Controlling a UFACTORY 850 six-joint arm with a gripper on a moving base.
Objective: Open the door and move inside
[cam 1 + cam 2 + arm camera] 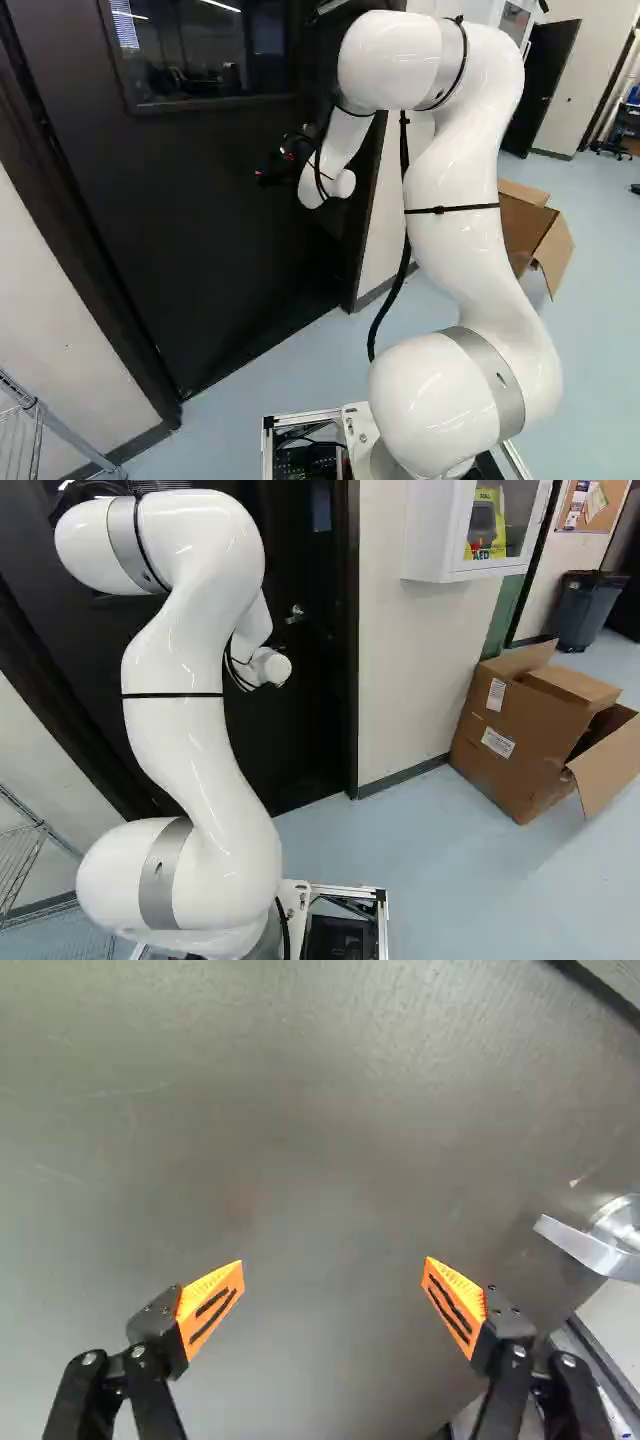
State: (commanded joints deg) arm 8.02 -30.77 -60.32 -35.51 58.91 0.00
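In the left base view the black gripper (278, 172) is held in front of the dark door (215, 230), which has a window in its upper part. The wrist view shows the gripper (333, 1305) open, its two orange-padded fingers wide apart with only the flat door surface (300, 1160) ahead. A silver lever handle (590, 1245) stands off to one side, beyond the outside of one finger and not between the two. In the right base view the handle (295, 614) shows just past the arm's wrist. The door looks closed.
A cardboard box (530, 730) stands on the floor right of the door, below a white wall cabinet (475, 530). A dark bin (587, 610) is farther back. A wire rack (30, 430) stands near the wall at the left of the left base view.
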